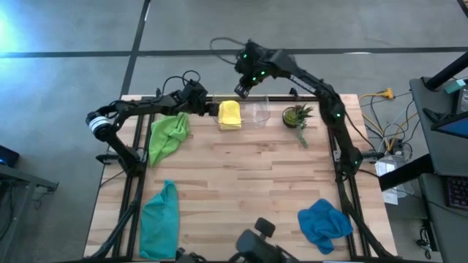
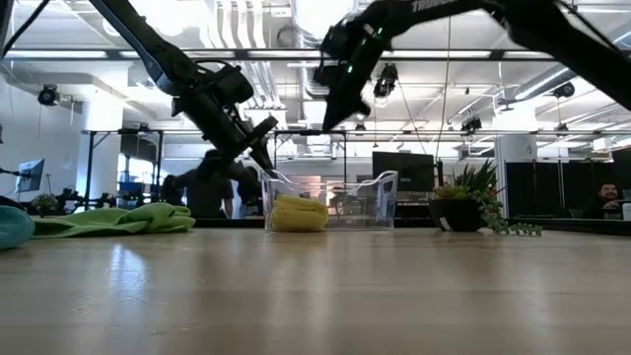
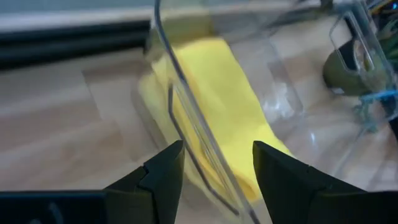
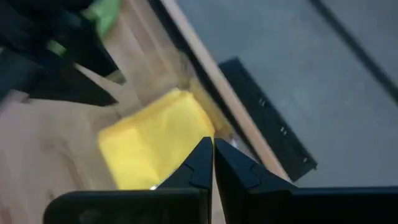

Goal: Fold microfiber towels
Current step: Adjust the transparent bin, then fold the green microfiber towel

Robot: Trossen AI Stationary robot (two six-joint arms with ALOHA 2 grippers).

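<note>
We get bright, even light from overhead; in the low view the ceiling fixtures [image 2: 325, 15] blow out to white & throw a soft sheen on the table [image 2: 315, 296]. Near tabletop there is out of focus, far end sharper. Arms read as dark silhouettes vs. the lit room. High view: a blue-white glare patch on the floor [image 1: 22, 29] at upper left, shadows under things faint & short. Left wrist view is soft w/ motion blur; the clear bin wall [image 3: 186, 112] shows streaky reflections over the yellow towel [image 3: 230, 93]. Right wrist view also blurry, esp. dark shapes in the upper left corner.
</note>
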